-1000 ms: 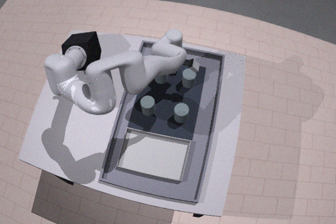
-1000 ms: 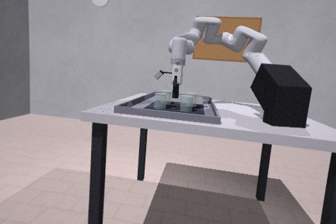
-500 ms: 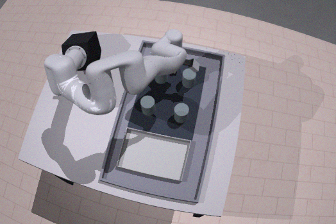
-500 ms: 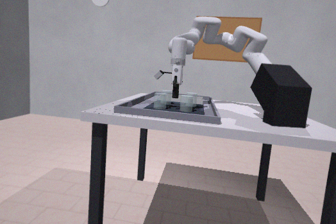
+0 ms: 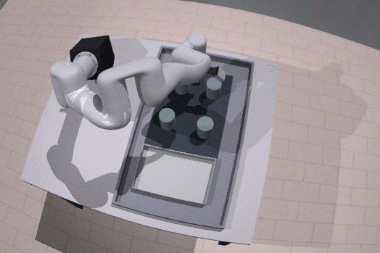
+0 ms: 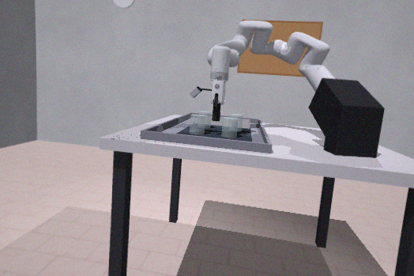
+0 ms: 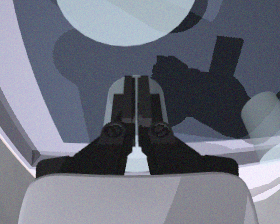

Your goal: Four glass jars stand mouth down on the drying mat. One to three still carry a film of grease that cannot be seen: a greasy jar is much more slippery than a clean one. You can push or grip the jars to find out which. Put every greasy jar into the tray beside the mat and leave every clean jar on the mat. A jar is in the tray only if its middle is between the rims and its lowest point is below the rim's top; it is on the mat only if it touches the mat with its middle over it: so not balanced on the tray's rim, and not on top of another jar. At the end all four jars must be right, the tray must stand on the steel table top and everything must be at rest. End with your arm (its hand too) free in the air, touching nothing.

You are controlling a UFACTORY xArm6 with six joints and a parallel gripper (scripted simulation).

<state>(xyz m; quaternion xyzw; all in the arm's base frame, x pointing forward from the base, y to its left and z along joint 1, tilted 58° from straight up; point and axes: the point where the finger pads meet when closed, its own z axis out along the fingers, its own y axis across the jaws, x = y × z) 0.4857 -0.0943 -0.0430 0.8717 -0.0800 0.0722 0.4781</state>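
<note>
Four pale glass jars stand mouth down on the dark mat (image 5: 188, 145) (image 7: 101, 55). The back-right jar (image 5: 214, 88) (image 6: 197, 124) (image 7: 126, 20) and back-left jar (image 5: 181, 88) (image 6: 230, 127) (image 7: 110, 107) flank the gripper. The front-left jar (image 5: 167, 119) (image 7: 265, 117) and front-right jar (image 5: 205, 127) stand nearer the tray (image 5: 174, 175), which holds no jar. My gripper (image 5: 196, 83) (image 6: 216, 119) (image 7: 136, 91) is shut and empty, its tips low between the two back jars. The arm partly covers the back-left jar in the top view. Contact with either jar cannot be told. Grease cannot be seen.
A raised grey border (image 5: 238, 141) (image 6: 205, 142) surrounds the mat and tray. The tray's low rims stand close to the mat's front edge. The wrist camera (image 5: 220, 73) (image 6: 195, 92) sticks out beside the gripper, above the back-right jar's side. The black robot base (image 5: 101, 54) (image 6: 351, 119) is outside the border.
</note>
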